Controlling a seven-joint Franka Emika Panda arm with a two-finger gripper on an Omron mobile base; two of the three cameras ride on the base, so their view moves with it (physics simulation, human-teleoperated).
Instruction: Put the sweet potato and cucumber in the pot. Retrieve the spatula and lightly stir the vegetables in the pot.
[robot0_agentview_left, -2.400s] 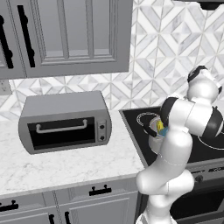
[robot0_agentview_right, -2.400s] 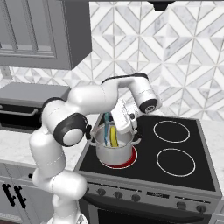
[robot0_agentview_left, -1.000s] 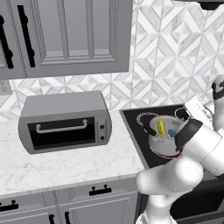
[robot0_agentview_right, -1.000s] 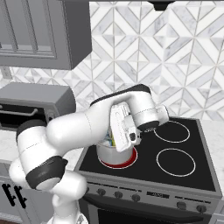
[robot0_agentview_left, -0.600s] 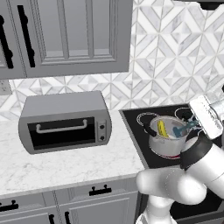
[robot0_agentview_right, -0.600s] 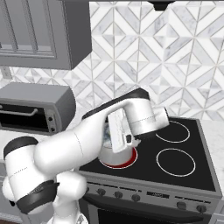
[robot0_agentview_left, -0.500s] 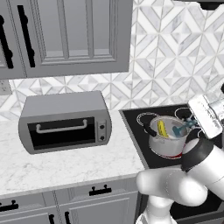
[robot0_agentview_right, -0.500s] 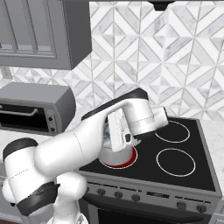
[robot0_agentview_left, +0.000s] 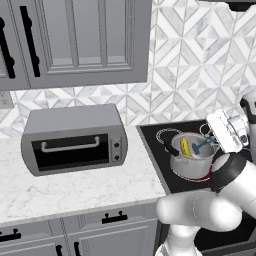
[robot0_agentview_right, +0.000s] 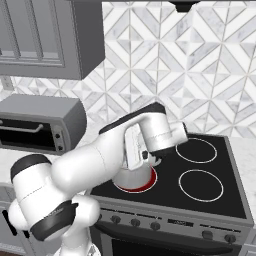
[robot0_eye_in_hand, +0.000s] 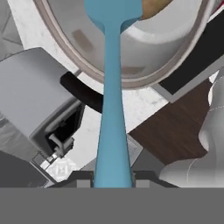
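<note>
Spatula (robot0_eye_in_hand: 112, 109): clenched in the claw (robot0_eye_in_hand: 113, 178) at the handle end, shaft running straight away from the hand, flat head down inside the pot (robot0_agentview_left: 192, 161). Held long so that the head reaches the contents while the hand stays above the rim. Teal shaft also seen leaning against the pot's right inner wall in the left base view (robot0_agentview_left: 202, 146).

Pot: standing on the near left burner of the stovetop (robot0_agentview_right: 210, 205), red ring glowing beneath its base. Placed there presumably for cooking; position puts it close to the stove's left edge, just beside the marble surface (robot0_agentview_left: 75, 187).

Cucumber (robot0_agentview_left: 184, 147): inside the pot, propped against the left inner wall. Sweet potato (robot0_eye_in_hand: 153, 8): inside the pot, just beside the spatula head, partly cut off by the frame edge. Contact between head and tuber not determinable.

Open room: both right burners bare; toaster oven (robot0_agentview_left: 75, 137) well apart to the left. Stirring travel judged to be limited by the pot wall; small sweeps advised to avoid levering the rim and tipping the pot toward the stove edge.
</note>
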